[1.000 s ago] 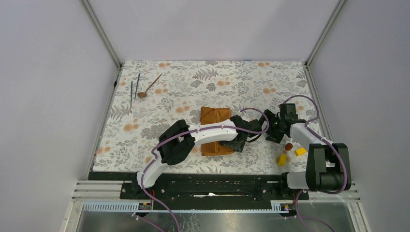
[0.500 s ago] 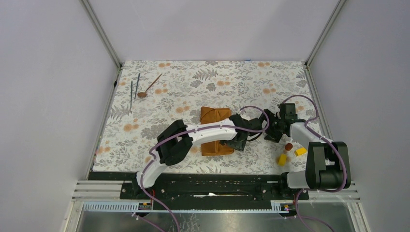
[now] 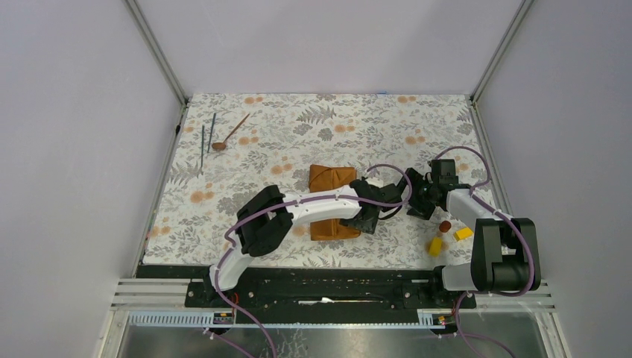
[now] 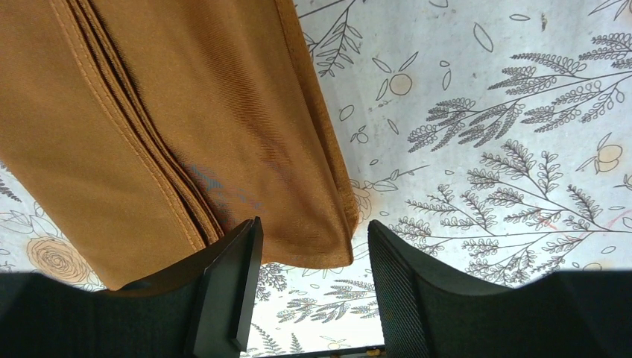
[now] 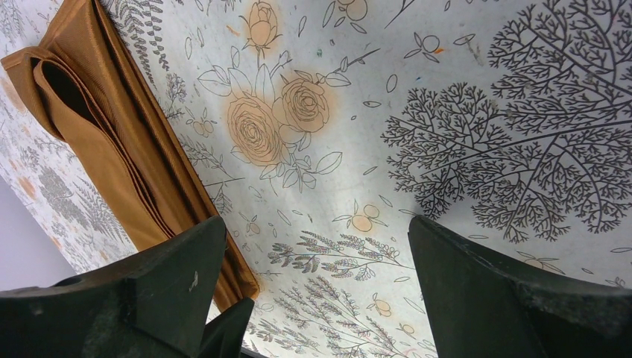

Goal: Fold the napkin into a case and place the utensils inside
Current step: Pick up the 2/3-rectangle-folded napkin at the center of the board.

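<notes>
- Two grippers sit by the folded rust-orange cloth napkin (image 3: 332, 179), mid floral grey-and-orange tablecloth (image 3: 387, 127).
- Left gripper (image 4: 313, 239): jaws apart, straddling the napkin's near right corner, nothing pinched.
- Right gripper (image 5: 317, 246): spread wide, empty, just beside the napkin.
- Copper-brown spoon (image 3: 229, 134) and two thin dark grey rods (image 3: 207, 136) lie far left.
- Risk: pinching only the top layer would likely peel the folds open; snagging the tablecloth would drag everything.

the top camera looks down from above and behind the arm bases (image 3: 220, 277), far enough to take in the whole tablecloth (image 3: 358, 127). both wrist cameras sit very close to it, facing down. all three catch the napkin (image 3: 332, 177).
</notes>
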Tool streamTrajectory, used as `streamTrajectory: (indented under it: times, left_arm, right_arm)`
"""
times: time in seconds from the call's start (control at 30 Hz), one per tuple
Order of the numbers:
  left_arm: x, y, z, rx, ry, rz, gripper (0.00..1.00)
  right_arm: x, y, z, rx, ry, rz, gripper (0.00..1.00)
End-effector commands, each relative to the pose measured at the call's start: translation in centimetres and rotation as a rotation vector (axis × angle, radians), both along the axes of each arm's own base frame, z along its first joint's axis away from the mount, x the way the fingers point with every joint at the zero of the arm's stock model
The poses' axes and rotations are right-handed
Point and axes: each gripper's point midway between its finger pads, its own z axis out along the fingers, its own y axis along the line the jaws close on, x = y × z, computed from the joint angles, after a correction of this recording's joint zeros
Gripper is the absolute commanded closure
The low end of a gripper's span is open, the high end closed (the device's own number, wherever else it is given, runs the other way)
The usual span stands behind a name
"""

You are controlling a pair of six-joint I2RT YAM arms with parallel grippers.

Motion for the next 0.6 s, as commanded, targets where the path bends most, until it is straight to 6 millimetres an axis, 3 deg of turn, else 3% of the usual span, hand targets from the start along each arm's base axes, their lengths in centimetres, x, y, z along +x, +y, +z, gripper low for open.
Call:
streamTrajectory:
  times: [0.0,0.2,0.3,0.43,0.57]
  left_arm:
    - [-0.5,-0.3,-1.0,-0.002,0.008,0.009,0.43]
    - [-0.9,0.0,-2.5,0.026,0.032,0.006,0.41]
    - [-1.0,0.4,-3.2,0.047,0.038,0.008,0.46]
    - [-0.8,0.7,-3.5,0.066,0.038,0.011,0.67]
    - [-0.2,0.7,-1.8,0.036,0.007,0.012,0.85]
  right_arm:
    - [-0.3,-0.3,-0.5,-0.015,0.019,-0.006,0.00]
    - [-0.3,-0.4,-0.7,-0.028,0.016,0.002,0.00]
    - [-0.3,-0.3,-0.6,-0.018,0.009,0.007,0.00]
    - [-0.4,0.5,-0.5,0.019,-0.009,0.042,0.00]
    - [-0.4,2.4,0.0,0.126,-0.041,0.121,0.00]
